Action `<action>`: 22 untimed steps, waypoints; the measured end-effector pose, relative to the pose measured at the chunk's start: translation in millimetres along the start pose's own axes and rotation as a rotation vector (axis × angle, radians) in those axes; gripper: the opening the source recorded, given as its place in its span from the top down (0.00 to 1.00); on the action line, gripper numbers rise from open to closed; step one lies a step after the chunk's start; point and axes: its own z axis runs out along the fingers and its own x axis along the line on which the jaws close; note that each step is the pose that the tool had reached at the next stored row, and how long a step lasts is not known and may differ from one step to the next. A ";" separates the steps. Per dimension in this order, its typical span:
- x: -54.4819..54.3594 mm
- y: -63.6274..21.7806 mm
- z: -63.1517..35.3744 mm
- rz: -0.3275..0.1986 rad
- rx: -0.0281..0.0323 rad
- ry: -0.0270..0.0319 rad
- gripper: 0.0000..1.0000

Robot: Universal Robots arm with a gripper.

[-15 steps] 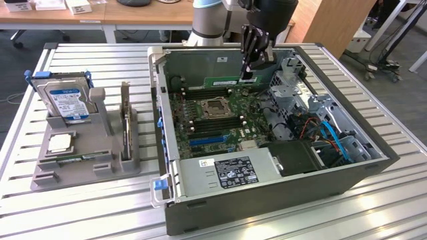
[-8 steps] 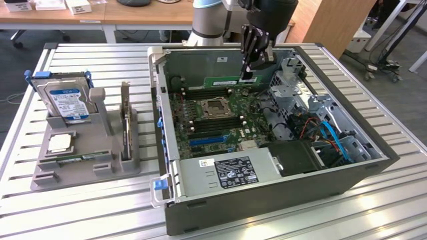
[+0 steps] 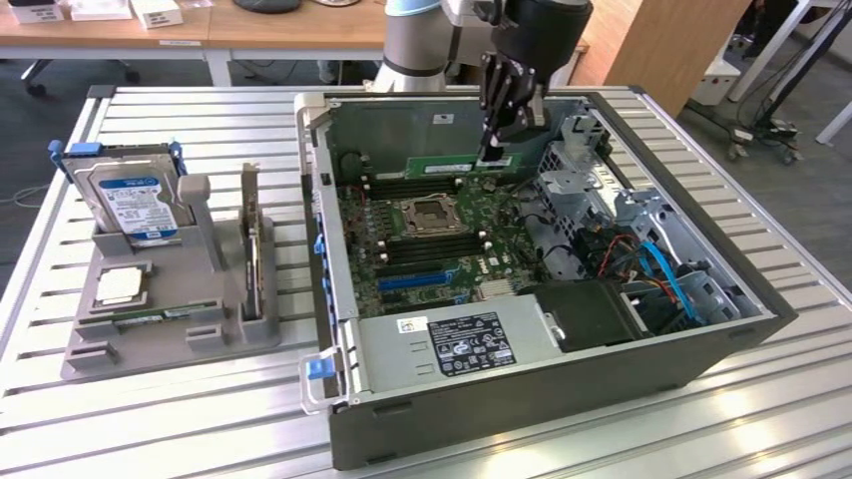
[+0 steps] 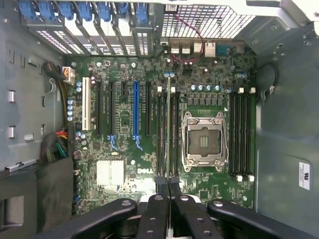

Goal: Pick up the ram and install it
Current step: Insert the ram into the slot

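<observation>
The gripper (image 4: 168, 183) is clamped on the ram (image 4: 169, 124); the stick hangs just below it, lengthwise along the memory slots (image 4: 176, 134) beneath.

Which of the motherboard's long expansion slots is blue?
The blue slot, second from the memory slots; its neighbours are black and the far one white.

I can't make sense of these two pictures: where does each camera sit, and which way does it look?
Exterior view: off the arm, raised, looking down slantwise into the open computer case; the arm and end effector show.
Wrist view: on the wrist, looking straight down onto the motherboard; the end effector's fingers show.
Both show the motherboard and the held ram.
</observation>
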 end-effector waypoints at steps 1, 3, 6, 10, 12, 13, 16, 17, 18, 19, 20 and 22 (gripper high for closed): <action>0.0 -0.1 1.8 0.000 0.0000 0.0000 0.89; 0.1 -0.3 5.5 0.000 0.0000 -0.0001 0.89; 0.3 -0.6 10.9 0.000 0.0000 0.0000 0.89; 0.5 -1.1 18.2 0.000 0.0000 0.0001 0.89; 0.6 -1.3 21.8 0.000 0.0001 -0.0001 0.89; 0.7 -1.3 23.6 0.000 0.0000 0.0000 0.89; 0.8 -1.7 29.1 0.000 0.0000 0.0001 0.89; 0.9 -1.8 30.9 0.000 0.0000 0.0000 0.89; 0.9 -1.9 32.6 0.000 0.0000 0.0001 0.89; 1.0 -2.0 34.5 0.000 0.0000 0.0001 0.89; 1.0 -2.1 36.3 0.000 0.0000 0.0000 0.89; 1.1 -2.3 39.9 0.000 0.0000 0.0000 0.89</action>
